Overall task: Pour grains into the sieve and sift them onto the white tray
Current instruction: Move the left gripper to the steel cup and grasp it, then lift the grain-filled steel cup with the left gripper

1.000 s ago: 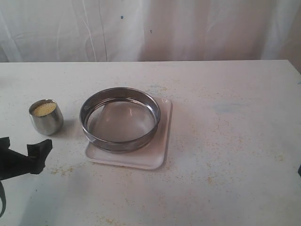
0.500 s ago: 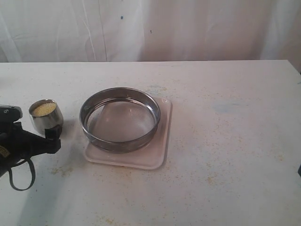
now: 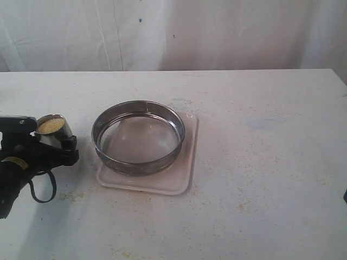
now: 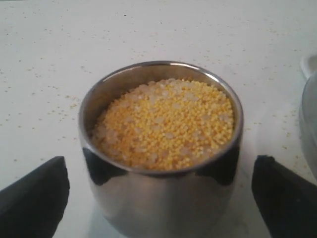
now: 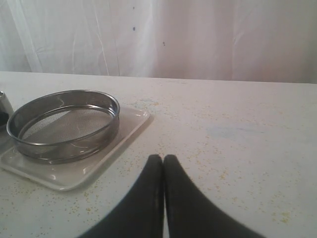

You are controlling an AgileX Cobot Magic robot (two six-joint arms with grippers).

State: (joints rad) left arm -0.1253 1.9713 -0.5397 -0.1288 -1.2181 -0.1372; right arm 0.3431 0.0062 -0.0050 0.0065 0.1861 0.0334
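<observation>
A small steel cup (image 3: 56,137) holds the yellow grains (image 3: 50,125) at the table's left. My left gripper (image 3: 54,134) stands open around it, one black finger on each side. In the left wrist view the cup (image 4: 161,198) is full of grains (image 4: 166,124), and both fingertips (image 4: 34,198) stay a little apart from its wall. To the cup's right, the empty round sieve (image 3: 135,165) rests on the white tray (image 3: 184,173). My right gripper (image 5: 163,158) is shut on nothing, well above the table to the right of the sieve (image 5: 74,144) and tray (image 5: 74,176).
Loose grains are scattered over the white table (image 3: 260,162), thickest in front of the tray. A white curtain (image 3: 217,32) hangs behind the table's far edge. The right half of the table holds only stray grains.
My left gripper has come up from the near-left corner to the cup and now straddles it. The cup, sieve, tray and right gripper have not moved.
</observation>
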